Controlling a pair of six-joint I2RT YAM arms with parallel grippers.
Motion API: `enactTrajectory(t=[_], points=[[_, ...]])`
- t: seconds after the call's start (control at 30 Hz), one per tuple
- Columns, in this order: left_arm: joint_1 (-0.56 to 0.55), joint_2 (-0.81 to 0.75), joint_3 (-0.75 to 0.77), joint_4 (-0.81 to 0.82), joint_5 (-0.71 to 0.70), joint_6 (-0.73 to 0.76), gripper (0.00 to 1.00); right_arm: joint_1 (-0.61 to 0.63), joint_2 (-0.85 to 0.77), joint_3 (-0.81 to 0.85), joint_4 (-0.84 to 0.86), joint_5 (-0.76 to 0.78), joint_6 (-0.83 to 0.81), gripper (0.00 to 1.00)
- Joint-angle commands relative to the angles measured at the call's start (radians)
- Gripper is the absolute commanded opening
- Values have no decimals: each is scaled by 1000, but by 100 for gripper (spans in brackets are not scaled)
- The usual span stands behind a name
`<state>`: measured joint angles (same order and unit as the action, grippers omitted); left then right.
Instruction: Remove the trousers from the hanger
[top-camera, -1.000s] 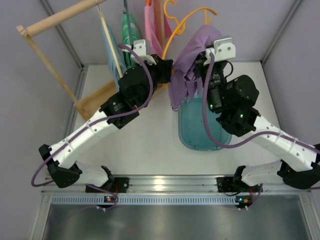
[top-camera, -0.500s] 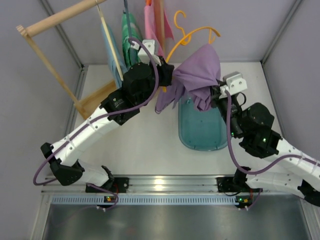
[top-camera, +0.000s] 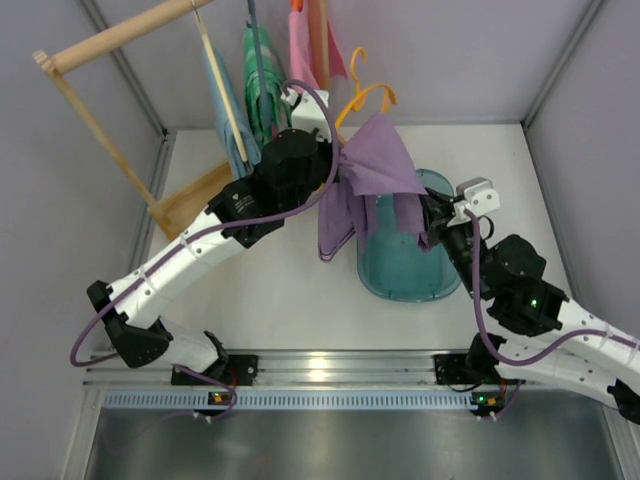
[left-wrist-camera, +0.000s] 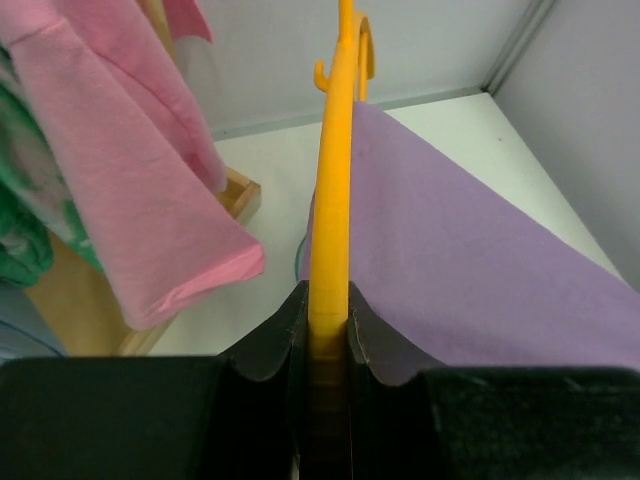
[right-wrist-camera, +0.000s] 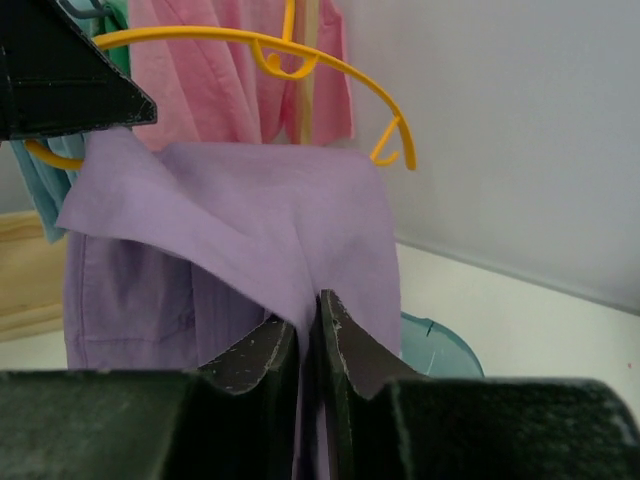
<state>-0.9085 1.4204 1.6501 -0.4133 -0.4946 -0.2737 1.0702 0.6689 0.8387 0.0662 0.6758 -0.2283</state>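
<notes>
The lilac trousers (top-camera: 372, 170) hang over the orange-yellow hanger (top-camera: 365, 95), held in the air above the teal tub. My left gripper (top-camera: 338, 165) is shut on the hanger's bar; in the left wrist view the hanger (left-wrist-camera: 335, 200) runs straight out from between the jaws with the trousers (left-wrist-camera: 470, 260) draped to its right. My right gripper (top-camera: 428, 213) is shut on a fold of the trousers (right-wrist-camera: 290, 230), pulled taut toward the right. In the right wrist view the hanger (right-wrist-camera: 250, 45) arcs above the cloth, its right end bare.
A teal plastic tub (top-camera: 440, 275) sits on the table under the trousers. A wooden rack (top-camera: 110, 110) at the back left carries pink (top-camera: 303, 45), green (top-camera: 258, 70) and light blue (top-camera: 222, 95) garments. Enclosure walls stand close behind and to the right.
My right gripper has drawn back and down to the right, pulling the trousers along and partly off the hanger. My left gripper has lowered the hanger a little.
</notes>
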Motion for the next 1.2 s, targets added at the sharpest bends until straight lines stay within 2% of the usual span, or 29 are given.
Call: enactTrajectory(t=[0.0, 0.23, 0.33, 0.43, 0.47, 0.53, 0.57, 0.7, 0.9, 1.0, 1.03, 1.07, 1.17], points=[[28, -40, 71, 70, -114, 42, 0, -1, 17, 82, -25, 4, 55, 15], [26, -31, 105, 71, -56, 60, 0, -4, 133, 114, -46, -44, 63, 9], [17, -18, 115, 73, -45, 91, 0, -10, 167, 115, -42, -88, 70, 17], [-12, -6, 128, 88, -91, 143, 0, -10, 170, 115, -39, -207, 101, 53], [-35, -3, 126, 102, -108, 165, 0, -10, 172, 111, -20, -237, 112, 74], [-64, 5, 117, 164, -160, 235, 0, -9, 196, 111, -5, -303, 138, 87], [-82, 9, 113, 186, -209, 260, 0, -9, 210, 114, 3, -311, 145, 99], [-179, 34, 111, 269, -308, 361, 0, -7, 291, 149, 27, -274, 141, 99], [-198, 37, 111, 318, -349, 398, 0, -6, 340, 141, 104, -236, 109, 99], [-198, 23, 112, 323, -345, 392, 0, -6, 385, 160, 122, -168, 89, 99], [-198, 17, 112, 324, -337, 383, 0, -4, 409, 161, 132, -129, 80, 95], [-198, 14, 112, 323, -331, 380, 0, -4, 420, 161, 148, -107, 57, 83], [-198, -3, 109, 324, -328, 378, 0, -4, 440, 154, 162, -33, 32, 70]])
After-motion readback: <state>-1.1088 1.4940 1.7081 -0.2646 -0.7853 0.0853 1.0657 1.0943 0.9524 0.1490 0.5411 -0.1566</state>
